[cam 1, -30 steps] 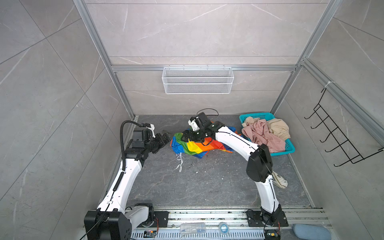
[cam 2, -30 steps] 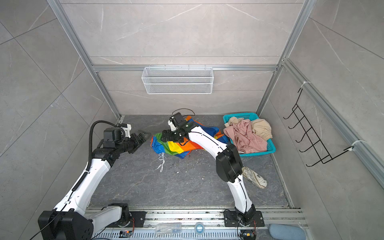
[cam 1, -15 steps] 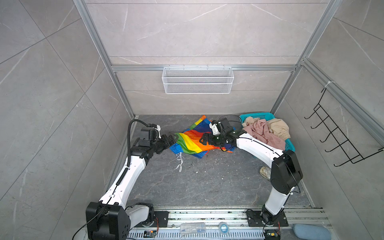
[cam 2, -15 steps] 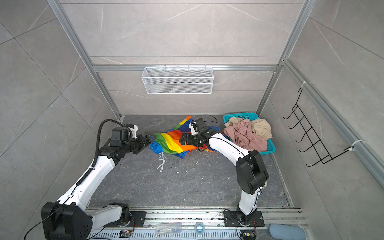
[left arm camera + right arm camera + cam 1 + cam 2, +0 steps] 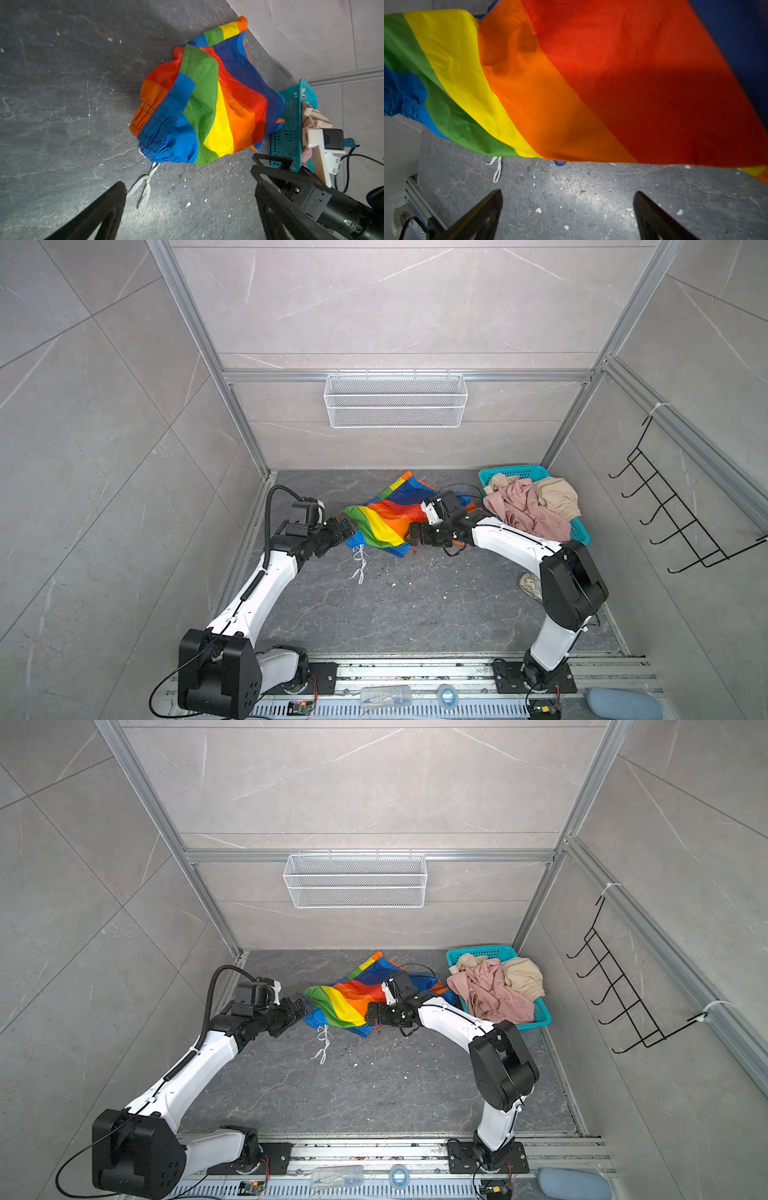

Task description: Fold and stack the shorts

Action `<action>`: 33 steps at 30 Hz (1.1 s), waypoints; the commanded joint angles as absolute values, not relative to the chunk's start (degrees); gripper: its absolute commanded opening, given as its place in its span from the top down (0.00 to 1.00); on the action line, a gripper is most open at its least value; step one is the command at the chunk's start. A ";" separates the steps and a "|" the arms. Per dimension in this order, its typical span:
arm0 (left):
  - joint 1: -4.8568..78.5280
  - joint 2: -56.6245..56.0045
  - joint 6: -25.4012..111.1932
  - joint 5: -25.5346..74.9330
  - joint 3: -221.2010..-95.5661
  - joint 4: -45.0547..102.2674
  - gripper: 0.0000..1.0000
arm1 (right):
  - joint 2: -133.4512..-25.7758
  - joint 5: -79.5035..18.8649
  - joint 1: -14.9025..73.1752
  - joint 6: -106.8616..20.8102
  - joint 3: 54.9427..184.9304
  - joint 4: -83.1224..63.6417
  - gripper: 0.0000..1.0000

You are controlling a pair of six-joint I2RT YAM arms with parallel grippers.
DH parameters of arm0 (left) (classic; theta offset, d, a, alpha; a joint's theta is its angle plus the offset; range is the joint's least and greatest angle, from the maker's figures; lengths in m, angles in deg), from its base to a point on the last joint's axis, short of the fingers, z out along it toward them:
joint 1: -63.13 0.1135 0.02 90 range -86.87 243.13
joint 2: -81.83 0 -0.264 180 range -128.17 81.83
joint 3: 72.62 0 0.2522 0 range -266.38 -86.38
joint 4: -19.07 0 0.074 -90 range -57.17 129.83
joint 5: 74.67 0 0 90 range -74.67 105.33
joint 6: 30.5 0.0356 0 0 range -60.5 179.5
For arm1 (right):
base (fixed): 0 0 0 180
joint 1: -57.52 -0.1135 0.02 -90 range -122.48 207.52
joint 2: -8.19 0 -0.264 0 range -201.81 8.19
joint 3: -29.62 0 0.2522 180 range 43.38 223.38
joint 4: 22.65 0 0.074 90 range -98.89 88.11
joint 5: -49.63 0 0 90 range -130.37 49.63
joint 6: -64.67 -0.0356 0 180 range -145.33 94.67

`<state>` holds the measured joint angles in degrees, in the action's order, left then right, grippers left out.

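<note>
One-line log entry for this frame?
left gripper: open; right gripper: open; rainbow shorts: crumpled on table; pink shorts, beige shorts: in basket

Fittings around the dark stone floor [image 5: 395,614]
White wire basket [image 5: 395,406] on the far wall; black hook rack [image 5: 673,514] on the right wall; teal perforated basket [image 5: 515,470] in the far right corner; clear bottle [image 5: 384,696] lying along the near rail [image 5: 415,672].
</note>
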<state>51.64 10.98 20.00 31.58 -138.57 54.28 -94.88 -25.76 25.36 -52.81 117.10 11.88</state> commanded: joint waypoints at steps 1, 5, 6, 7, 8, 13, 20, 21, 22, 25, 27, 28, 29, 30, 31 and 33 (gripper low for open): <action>50.74 11.97 19.32 29.84 -138.84 53.25 0.01 | -97.96 -24.27 25.26 -54.85 118.20 8.45 0.01; 49.48 12.12 19.90 25.15 -139.41 55.71 0.01 | -102.77 -23.37 25.22 -56.69 122.18 7.05 0.01; 48.97 12.31 19.60 22.71 -139.10 56.14 0.00 | -103.97 -23.60 25.34 -56.76 123.44 7.06 0.01; 48.32 12.52 18.64 19.57 -138.50 56.32 0.01 | -105.52 -23.68 25.59 -56.79 125.29 7.40 0.01; 48.18 12.66 18.63 19.03 -138.20 56.66 0.00 | -107.17 -23.55 26.09 -56.76 127.51 8.43 0.01; 48.18 11.19 23.73 24.97 -138.77 57.21 0.01 | -108.42 -23.42 28.88 -56.79 131.86 10.07 0.01; 48.48 6.38 22.17 25.29 -138.00 51.55 0.00 | -105.89 -24.04 30.79 -54.70 131.69 12.13 0.01; 48.57 5.63 22.08 24.54 -137.97 50.67 0.01 | -105.19 -24.12 30.81 -54.45 130.87 12.02 0.01; 48.92 4.85 22.01 24.26 -138.04 49.59 0.01 | -104.49 -24.23 30.88 -54.27 129.91 11.71 0.01; 49.09 3.12 22.52 22.76 -138.80 47.24 0.01 | -102.77 -24.07 30.98 -53.83 127.48 11.07 0.01; 49.14 2.50 23.56 20.78 -139.43 46.19 0.00 | -101.90 -24.01 30.95 -53.39 126.36 11.00 0.01; 49.12 2.17 24.33 19.48 -139.76 45.78 0.01 | -101.41 -23.95 30.98 -53.12 125.75 11.04 0.01; 49.09 1.91 24.92 18.07 -140.08 45.64 0.01 | -100.96 -24.00 30.98 -52.94 125.13 10.99 0.00; 49.14 1.46 25.83 16.28 -140.38 45.65 0.02 | -100.23 -23.94 31.04 -52.76 124.28 10.73 0.01; 49.09 0.85 26.71 14.65 -140.74 45.42 0.03 | -99.55 -24.04 31.13 -52.75 123.34 10.43 0.01; 49.30 -0.43 28.10 12.90 -140.87 44.60 0.06 | -98.38 -24.10 31.37 -52.68 121.71 9.76 0.01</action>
